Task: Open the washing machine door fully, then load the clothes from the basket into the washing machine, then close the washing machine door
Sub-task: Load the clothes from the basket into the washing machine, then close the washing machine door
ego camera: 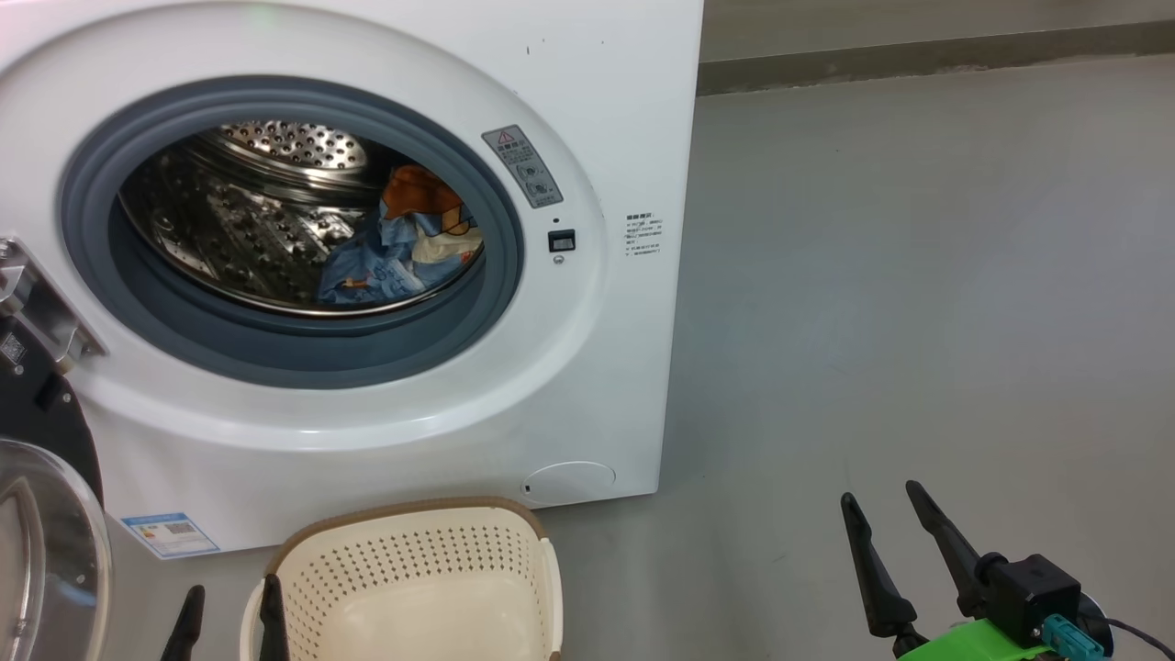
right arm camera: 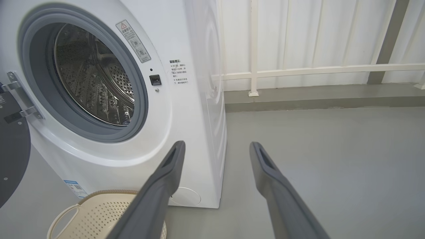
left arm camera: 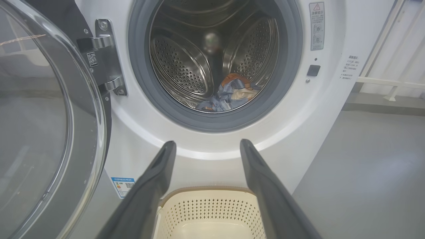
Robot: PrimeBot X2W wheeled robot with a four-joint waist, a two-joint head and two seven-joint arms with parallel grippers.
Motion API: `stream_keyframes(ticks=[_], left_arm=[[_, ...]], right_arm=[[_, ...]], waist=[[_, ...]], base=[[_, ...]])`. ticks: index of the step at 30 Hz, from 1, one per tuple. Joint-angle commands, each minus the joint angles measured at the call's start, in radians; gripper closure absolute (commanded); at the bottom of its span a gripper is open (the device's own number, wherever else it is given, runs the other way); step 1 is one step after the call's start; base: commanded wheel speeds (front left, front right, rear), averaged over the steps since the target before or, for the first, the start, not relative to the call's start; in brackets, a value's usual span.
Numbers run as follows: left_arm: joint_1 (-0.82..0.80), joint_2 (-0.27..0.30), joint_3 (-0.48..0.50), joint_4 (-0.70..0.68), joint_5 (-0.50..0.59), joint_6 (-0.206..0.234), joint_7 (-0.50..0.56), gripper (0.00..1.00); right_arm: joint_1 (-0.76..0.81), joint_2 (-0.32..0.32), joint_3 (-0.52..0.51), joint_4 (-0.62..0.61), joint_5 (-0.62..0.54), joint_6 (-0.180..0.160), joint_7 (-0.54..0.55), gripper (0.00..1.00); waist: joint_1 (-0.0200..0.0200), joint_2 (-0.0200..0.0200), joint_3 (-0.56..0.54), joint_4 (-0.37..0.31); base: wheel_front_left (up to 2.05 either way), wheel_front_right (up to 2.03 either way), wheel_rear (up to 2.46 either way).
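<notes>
The white washing machine [ego camera: 587,386] [left arm camera: 318,109] [right arm camera: 186,109] stands with its round door [ego camera: 41,514] [left arm camera: 43,126] [right arm camera: 11,149] swung open to the left. Light blue clothes [ego camera: 404,243] [left arm camera: 229,94] with orange prints lie inside the steel drum. On the floor in front sits the cream basket [ego camera: 413,588] [left arm camera: 212,215] [right arm camera: 96,215], nothing showing inside it. My left gripper [ego camera: 229,610] [left arm camera: 206,147] is open just above the basket's left rim. Over the bare floor to the right of the machine, my right gripper [ego camera: 881,500] [right arm camera: 215,147] is open and holds nothing.
Grey floor [ego camera: 918,275] stretches to the right of the machine. A low grey kerb [ego camera: 918,60] and a white railing [right arm camera: 298,69] run along the back wall. The open door's metal hinge [ego camera: 37,303] juts out at the machine's left.
</notes>
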Motion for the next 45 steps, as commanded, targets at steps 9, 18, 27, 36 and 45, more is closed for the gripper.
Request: stream_keyframes(ticks=[9, 18, 27, 36, 45], left_arm=[[-0.008, 0.004, 0.017, -0.024, -0.014, 0.015, -0.006, 0.0], [-0.008, 0.004, 0.01, -0.027, -0.02, 0.019, -0.006, 0.0], [-0.004, 0.004, 0.014, -0.024, -0.024, 0.024, -0.006, 0.0], [-0.013, 0.004, 0.013, -0.014, -0.032, 0.023, -0.006, 0.0], [-0.016, 0.004, 0.02, 0.0, -0.033, 0.016, -0.006, 0.0]], right_arm=[[-0.014, 0.0, 0.027, -0.025, 0.005, 0.002, -0.005, 0.0], [-0.014, 0.0, 0.028, -0.019, 0.008, 0.002, -0.005, 0.0], [-0.015, 0.0, 0.032, -0.015, 0.007, 0.002, -0.005, 0.0], [-0.018, 0.0, 0.03, -0.013, 0.004, 0.002, -0.005, 0.0], [-0.018, 0.0, 0.033, -0.012, 0.005, 0.002, -0.005, 0.0]], waist=[[0.0, 0.0, -0.001, 0.006], [0.0, 0.0, -0.008, 0.006], [0.0, 0.0, -0.008, 0.002], [0.0, 0.0, -0.013, 0.0], [0.0, 0.0, -0.016, 0.003]], base=[[0.0, 0.0, 0.0], [0.0, 0.0, 0.0], [0.0, 0.0, 0.0], [0.0, 0.0, 0.0], [0.0, 0.0, 0.0]])
